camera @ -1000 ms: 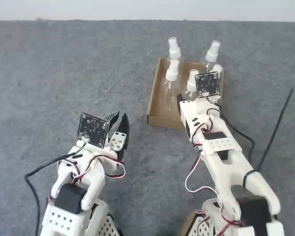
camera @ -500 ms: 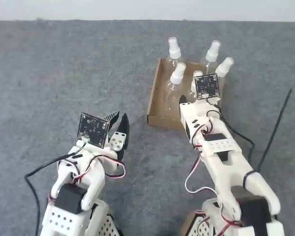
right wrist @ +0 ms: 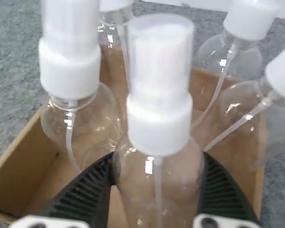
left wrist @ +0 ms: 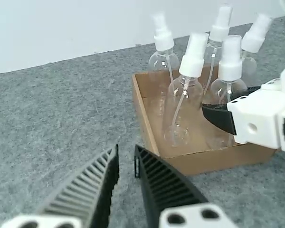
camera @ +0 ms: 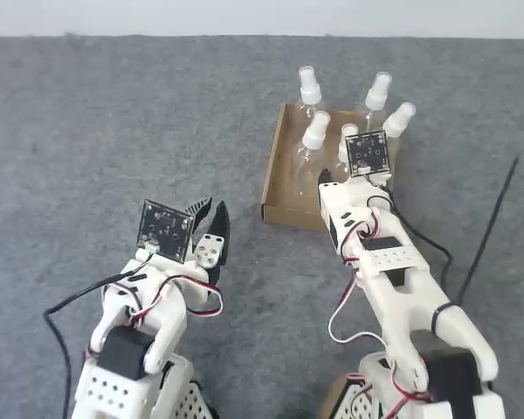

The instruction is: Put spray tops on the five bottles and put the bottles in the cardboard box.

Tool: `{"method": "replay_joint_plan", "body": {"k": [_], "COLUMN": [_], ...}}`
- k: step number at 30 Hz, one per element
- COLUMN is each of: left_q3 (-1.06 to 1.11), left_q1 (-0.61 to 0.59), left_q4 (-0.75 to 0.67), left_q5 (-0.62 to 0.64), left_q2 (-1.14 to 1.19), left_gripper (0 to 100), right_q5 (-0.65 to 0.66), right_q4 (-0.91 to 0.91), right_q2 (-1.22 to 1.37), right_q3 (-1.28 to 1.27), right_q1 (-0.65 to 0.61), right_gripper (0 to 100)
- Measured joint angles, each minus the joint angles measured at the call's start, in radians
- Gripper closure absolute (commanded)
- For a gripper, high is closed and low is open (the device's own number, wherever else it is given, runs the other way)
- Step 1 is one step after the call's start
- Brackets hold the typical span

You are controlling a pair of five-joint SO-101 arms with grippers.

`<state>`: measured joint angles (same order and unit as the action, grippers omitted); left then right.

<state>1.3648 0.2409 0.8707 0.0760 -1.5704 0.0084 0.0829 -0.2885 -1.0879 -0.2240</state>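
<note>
**Right jaws open around a capped bottle in the box: light, slick, tippy**

Left jaws are idling raised over the counter [camera: 113, 113], well apart from the box. They're cracked open a little and gripping nothing.

Right jaws are open around the first bottle [right wrist: 154, 199], on both sides of its round belly. It's standing in the cardboard box [camera: 288, 212], towards the front wall, with its spray top [right wrist: 159, 80] on.

The second bottle [camera: 317, 131] is standing just beside it in the box. The third bottle [camera: 400, 118] is leaning outward at the box's right edge. The far-left bottle [camera: 310, 87] and far-right bottle [camera: 377, 90] are standing at the back wall. I can't tell whether they're inside it or just behind. All are wearing tops.

My read on handling:
- I'm treating these as empty clear plastic, so light, thin-walled and smooth, and probably slipping or flexing under a hard squeeze.
- The tall top is making them tippy, and the neighbours are crowding in.
- I'm judging the belly just under the shoulder the best hold, never the spray top.
</note>
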Motion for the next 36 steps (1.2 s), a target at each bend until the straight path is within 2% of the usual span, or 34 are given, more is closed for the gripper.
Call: {"method": "replay_joint_plan", "body": {"k": [14, 30, 36], "left_q3": [0.0, 0.0, 0.0], "left_q1": [0.0, 0.0, 0.0], "left_q4": [0.0, 0.0, 0.0], "left_q5": [0.0, 0.0, 0.0], "left_q2": [0.0, 0.0, 0.0], "left_gripper": [96, 96, 96], "right_q5": [0.0, 0.0, 0.0], "right_q4": [0.0, -0.081, -0.083], "right_q2": [0.0, -0.002, -0.071], "right_q3": [0.0, 0.003, -0.02], "right_q1": [0.0, -0.006, -0.005], "right_gripper": [81.0, 81.0, 80.9]}}
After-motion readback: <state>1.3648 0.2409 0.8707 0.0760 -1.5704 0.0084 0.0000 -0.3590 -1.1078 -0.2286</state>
